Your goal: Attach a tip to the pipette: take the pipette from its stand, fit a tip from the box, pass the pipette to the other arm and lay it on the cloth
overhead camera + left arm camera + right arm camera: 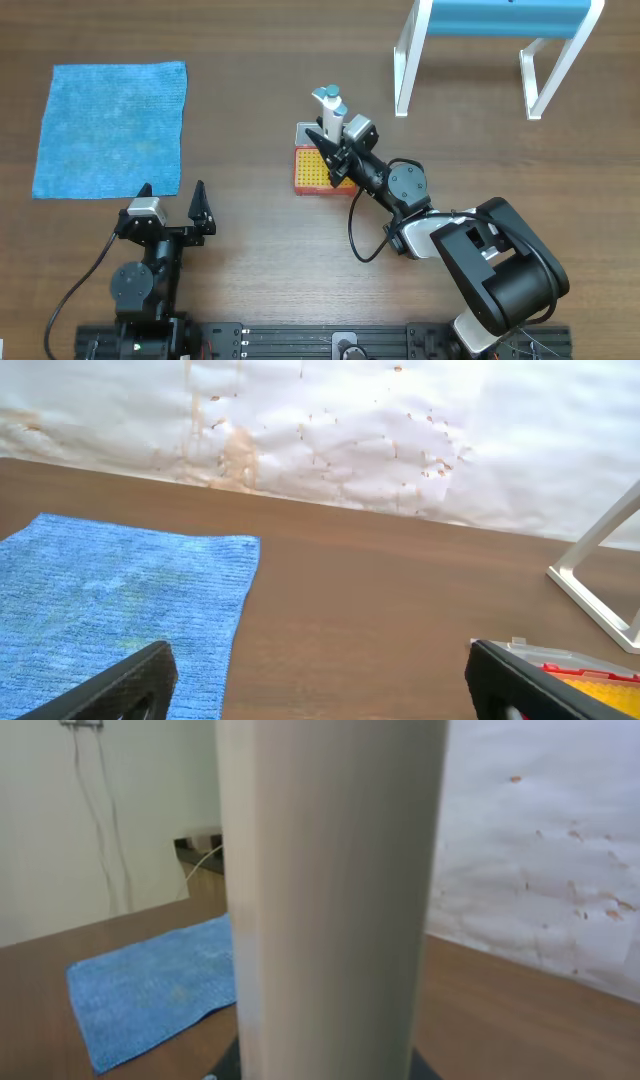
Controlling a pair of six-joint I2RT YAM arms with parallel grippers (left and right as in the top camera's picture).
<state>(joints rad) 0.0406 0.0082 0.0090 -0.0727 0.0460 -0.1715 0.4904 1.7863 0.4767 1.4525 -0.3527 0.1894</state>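
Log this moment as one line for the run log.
right gripper: shut on pipette, at tip box | left gripper: open, near cloth | pipette: off stand | handover: not yet

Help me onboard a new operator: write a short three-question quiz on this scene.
1. Which tool holds the pipette?
2. True or false: the left tool is shut on a tip.
3. What lies closest to the right tool? A. blue cloth B. tip box C. white stand
Key: 1 the right tool; 2 false, it is open and empty; 3 B.
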